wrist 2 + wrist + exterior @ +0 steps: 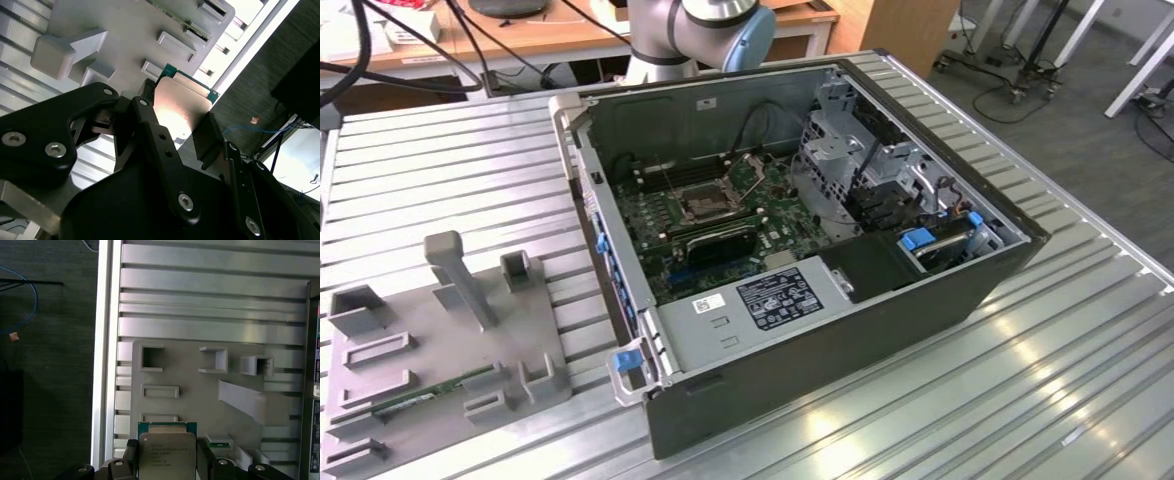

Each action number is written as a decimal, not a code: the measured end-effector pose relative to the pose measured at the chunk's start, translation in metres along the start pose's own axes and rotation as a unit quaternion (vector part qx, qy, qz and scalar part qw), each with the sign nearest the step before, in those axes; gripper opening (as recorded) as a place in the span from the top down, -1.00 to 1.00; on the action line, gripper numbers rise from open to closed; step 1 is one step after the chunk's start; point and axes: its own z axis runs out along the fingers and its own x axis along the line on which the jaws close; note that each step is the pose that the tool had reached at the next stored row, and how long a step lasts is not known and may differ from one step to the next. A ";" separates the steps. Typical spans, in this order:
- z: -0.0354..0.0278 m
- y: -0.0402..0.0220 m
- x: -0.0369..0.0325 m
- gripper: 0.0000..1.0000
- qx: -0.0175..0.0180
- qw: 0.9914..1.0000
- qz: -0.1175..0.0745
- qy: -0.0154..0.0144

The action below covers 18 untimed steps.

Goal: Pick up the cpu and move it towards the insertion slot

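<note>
Exterior view: computer case (854, 330) stands mid-worktop (1067, 400). Fixture tray (540, 335) lies on the worktop at 8 o'clock from the case, just beside it, with a memory stick (434, 392) in it. Inside the case, the insertion slot (700, 205) sits on the circuit board (774, 215). From the slot, the power supply (761, 300) is at 5 o'clock and the drive cage (847, 150) at 2 o'clock. First wrist view: cpu (166, 452) between the claw (167, 462) fingers, above the tray.

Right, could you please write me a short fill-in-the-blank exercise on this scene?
1. The gripper is shut on the silvery ___, held above the grey tray.
2. In the exterior view, the socket sits on a ___ circuit board inside the open computer case.
3. The memory stick lies on the tray, at the exterior view's ___.

Missing words: chip; green; left.
</note>
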 end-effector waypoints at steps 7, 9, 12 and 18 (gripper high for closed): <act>-0.0027 0.0000 -0.0001 -0.09 0.000 1.000 0.000 0.000; -0.0034 -0.0001 -0.0001 -0.09 0.000 1.000 0.000 0.000; -0.0037 -0.0001 -0.0001 -0.09 0.000 1.000 0.000 0.000; -0.0052 -0.0001 -0.0001 -0.09 0.000 1.000 0.000 0.000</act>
